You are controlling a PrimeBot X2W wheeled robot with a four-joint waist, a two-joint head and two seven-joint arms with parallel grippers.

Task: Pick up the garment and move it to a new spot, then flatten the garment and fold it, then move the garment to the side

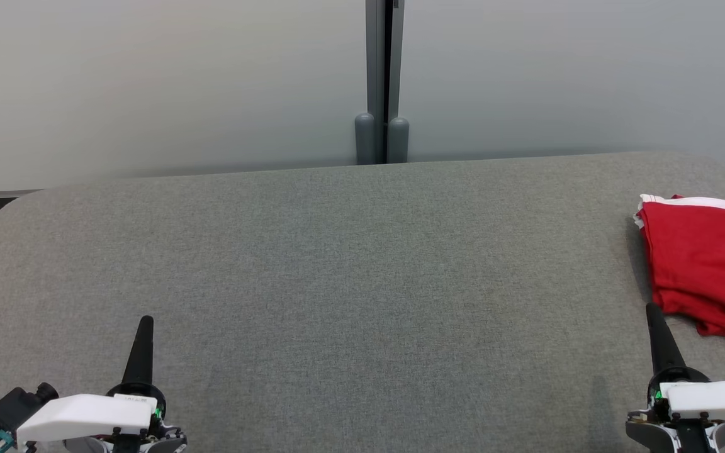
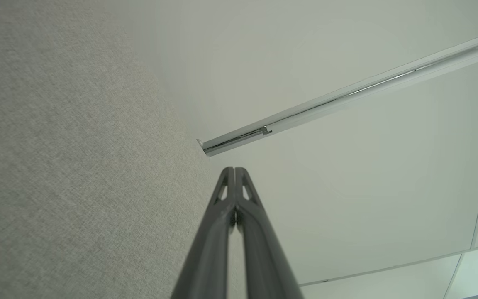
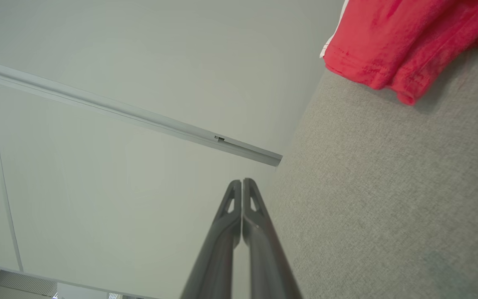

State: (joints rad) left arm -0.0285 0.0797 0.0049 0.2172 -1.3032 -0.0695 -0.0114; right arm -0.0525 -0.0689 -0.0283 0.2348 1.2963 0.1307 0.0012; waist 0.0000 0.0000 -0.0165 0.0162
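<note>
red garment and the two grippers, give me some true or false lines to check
1. The red garment lies folded at the right end of the grey table. True.
2. The right gripper clamps the garment. False: it is shut on nothing, near the garment's corner.
3. The left gripper is shut. True.
4. The garment has black trim. False: the trim is white.

Grey fabric worktop (image 1: 362,264), rounded corners. Red garment (image 1: 705,267) with white trim lies folded at the right edge, partly cut off. Left tool (image 1: 145,321) lower left, closed, empty. Right tool (image 1: 652,308) lower right, closed, tip just beside the garment's near corner. Pale wall (image 1: 148,82) behind, grey post (image 1: 382,82) in the middle.
</note>
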